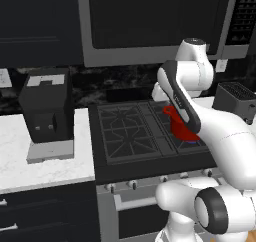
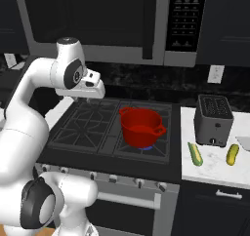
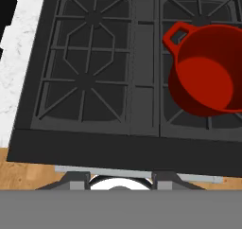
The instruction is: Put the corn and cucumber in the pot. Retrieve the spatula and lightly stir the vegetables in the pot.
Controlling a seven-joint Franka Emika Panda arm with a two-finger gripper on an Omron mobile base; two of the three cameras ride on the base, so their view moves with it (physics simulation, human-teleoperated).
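Hovering high above the left half of a black gas stove, the white arm holds its gripper (image 2: 90, 99) over the grates with nothing in it; how far its tips are spread cannot be told, since they sit tucked beneath the hand in the right base view and barely show at the bottom of the hand view. Nearest the robot is the stove's front edge (image 3: 123, 152), with a strip of wooden floor (image 3: 28, 173) below it. Just beyond, the stove (image 2: 93, 127) carries dark iron grates, and on its front right burner stands the red pot (image 2: 141, 127), upright and empty — probably parked there so vegetables can drop straight in from above. To the right of the stove, a white marble counter (image 2: 215, 169) holds the two vegetables, lying loose and apart in front of a dark toaster (image 2: 213, 120): the corn (image 2: 195, 154) closer to the stove, the cucumber (image 2: 232, 154) further right. Neither has been gathered, so the task seems to be at its start, and a reach to the right looks like the next need. No spatula can be made out. On the left counter (image 1: 20, 156) sits a black coffee machine (image 1: 47, 113). Furthest back — a dark speckled backsplash, a microwave (image 2: 112, 20) above the stove, and dark cabinets.
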